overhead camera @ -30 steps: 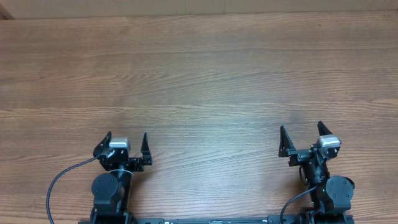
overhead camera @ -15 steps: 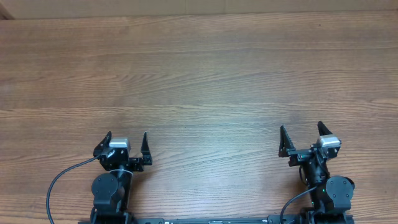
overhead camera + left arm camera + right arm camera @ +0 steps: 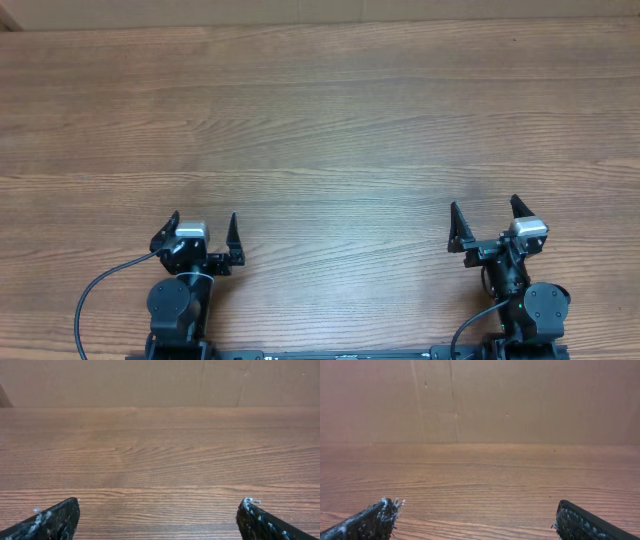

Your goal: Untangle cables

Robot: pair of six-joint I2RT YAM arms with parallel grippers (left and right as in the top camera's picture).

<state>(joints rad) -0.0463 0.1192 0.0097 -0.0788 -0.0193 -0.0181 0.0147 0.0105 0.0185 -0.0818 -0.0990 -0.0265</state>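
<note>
1. The cables: I can't find them anywhere. None of the three views shows a thin cord, a plug or a coil, so wherever they are, it's out of frame. The only black leads around are the thick wires (image 3: 93, 292) looping off the two arms' bases, and that's the robot's own wiring, not the job.

2. Step in hand: my read is that nothing has started. There's no bundle to work on, and both arms sit tucked at the near edge of the wooden table (image 3: 320, 120).

3. Next move: it can't really be planned until a bundle shows up. Once one does, I'd guess one gripper pins or lifts one part of the bundle while the other pulls a free plug end out. That takes two grasp points well apart, and there's nothing to pick them from yet.

4. Left gripper (image 3: 203, 220): jaws spread wide, nothing between them and nothing touching. In its wrist view each fingertip (image 3: 55, 520) sits in a bottom corner with only bare wood grain between.

5. Right gripper (image 3: 484, 212): same deal, wide open and holding nothing. The fingertips (image 3: 370, 517) look a bit frayed at the edges, again with plain tabletop between them.

6. Further out: a cardboard wall (image 3: 150, 382) stands along the far edge of the table.
</note>
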